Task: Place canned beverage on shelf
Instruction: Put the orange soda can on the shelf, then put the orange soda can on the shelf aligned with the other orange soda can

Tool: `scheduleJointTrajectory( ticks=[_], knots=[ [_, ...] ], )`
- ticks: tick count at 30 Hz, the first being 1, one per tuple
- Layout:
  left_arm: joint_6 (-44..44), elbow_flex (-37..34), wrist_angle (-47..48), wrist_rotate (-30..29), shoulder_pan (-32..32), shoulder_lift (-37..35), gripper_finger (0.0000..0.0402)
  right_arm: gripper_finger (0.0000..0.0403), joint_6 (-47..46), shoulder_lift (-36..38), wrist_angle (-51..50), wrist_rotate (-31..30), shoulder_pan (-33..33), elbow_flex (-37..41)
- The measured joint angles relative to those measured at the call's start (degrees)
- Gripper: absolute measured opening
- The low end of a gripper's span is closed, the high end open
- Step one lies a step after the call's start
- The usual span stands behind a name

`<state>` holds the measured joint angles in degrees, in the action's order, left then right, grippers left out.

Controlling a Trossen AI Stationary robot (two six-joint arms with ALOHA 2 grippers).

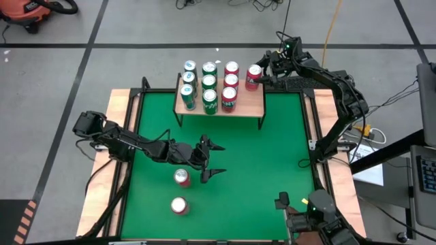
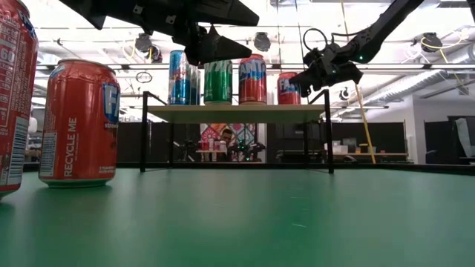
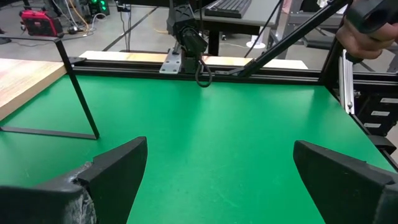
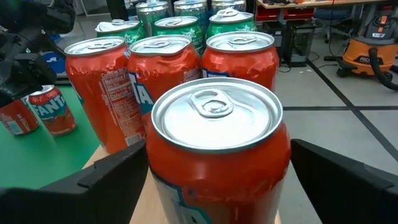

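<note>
**Ten up, two to go**

Left claw (image 1: 212,162) hangs open over the table (image 1: 266,163), beside two cans (image 1: 181,178). On the shelf (image 1: 246,102), the right claw (image 1: 262,77), fingers spread, straddles a red can (image 1: 253,77) standing at the right edge.

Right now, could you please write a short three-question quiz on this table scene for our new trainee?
1. True or false: the red can by the right gripper stands on the shelf.
2. How many cans stand on the green table?
3. The left gripper is: A) open above the table, B) shut on a can.

Key: 1 true; 2 two; 3 A.
</note>
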<state>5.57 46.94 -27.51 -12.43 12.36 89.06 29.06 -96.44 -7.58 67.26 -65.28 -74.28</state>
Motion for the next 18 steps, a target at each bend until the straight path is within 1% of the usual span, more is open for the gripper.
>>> scheduleJointTrajectory(
  ticks=[8, 11, 16, 18],
  knots=[
    [-0.01, 0.0, 0.0, 0.0, 0.0, 0.0, 0.0397, 0.0377, -3.07, 1.68, 0.92, -0.27, 0.0, 0.02],
    [-0.01, 0.0, 0.0, 0.0, 0.0, 0.0, 0.0397, 0.0377, -4.13, 3.27, 1.39, -2.85, 0.23, 0.02],
    [-0.01, 0.0, 0.0, 0.0, 0.01, 0.0, 0.0397, 0.0378, -7.17, 6.24, 3.04, -3.22, 0.29, 0.02],
    [-0.01, 0.0, 0.0, 0.0, 0.02, 0.0, 0.0397, 0.0378, -8.0, 8.06, 2.99, -4.88, 0.52, 0.02]
  ],
)
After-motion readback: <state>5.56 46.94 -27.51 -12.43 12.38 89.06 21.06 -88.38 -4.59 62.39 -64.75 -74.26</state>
